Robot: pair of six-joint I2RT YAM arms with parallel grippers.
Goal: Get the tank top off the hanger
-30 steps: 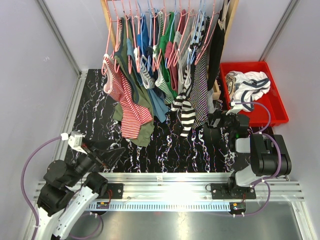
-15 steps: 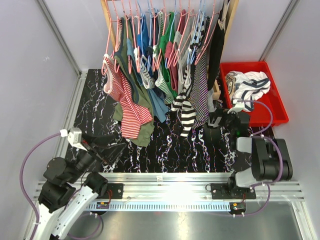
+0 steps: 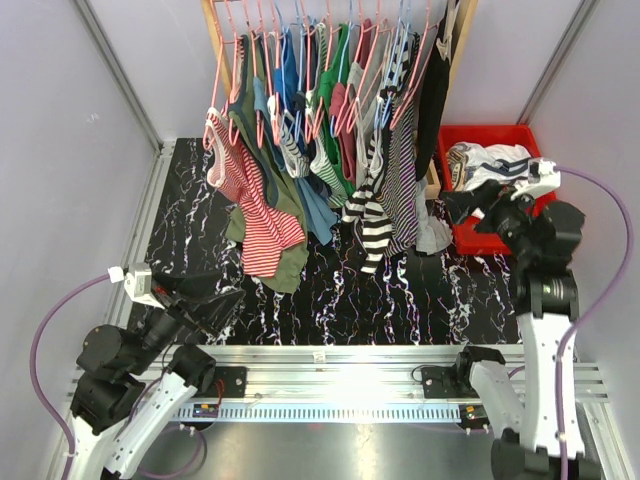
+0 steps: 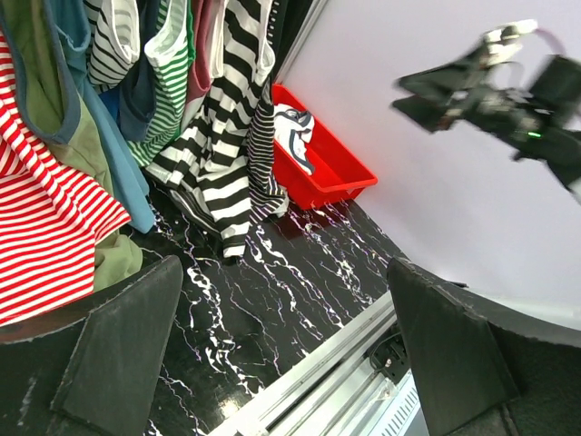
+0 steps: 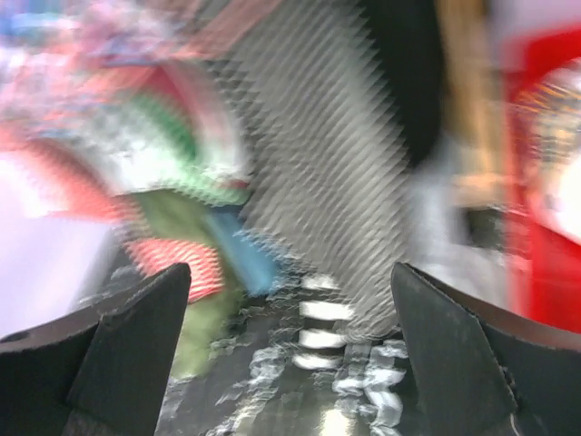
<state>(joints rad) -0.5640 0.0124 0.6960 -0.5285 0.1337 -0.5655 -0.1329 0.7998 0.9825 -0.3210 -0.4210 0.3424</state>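
Several tank tops hang on pink hangers [image 3: 222, 75] from a wooden rack at the back: a red-white striped one [image 3: 258, 215], olive, blue, green-striped, and black-white striped ones [image 3: 372, 222]. My left gripper [image 3: 222, 300] is open and empty, raised at the near left, well short of the clothes. My right gripper [image 3: 462, 205] is open and empty, raised in the air at the right, beside the rightmost hanging garments and over the red bin's left edge. The right wrist view is blurred by motion; it shows the striped garment [image 5: 363, 182].
A red bin [image 3: 548, 228] at the right holds white and navy clothes [image 3: 490, 165]; it also shows in the left wrist view [image 4: 336, 173]. The black marble tabletop [image 3: 400, 290] lies under the rack. Grey walls stand on both sides; a metal rail [image 3: 330, 355] runs along the near edge.
My right arm has risen from low over the table and swung right and back toward the bin and rack. My left gripper has risen slightly, staying open.
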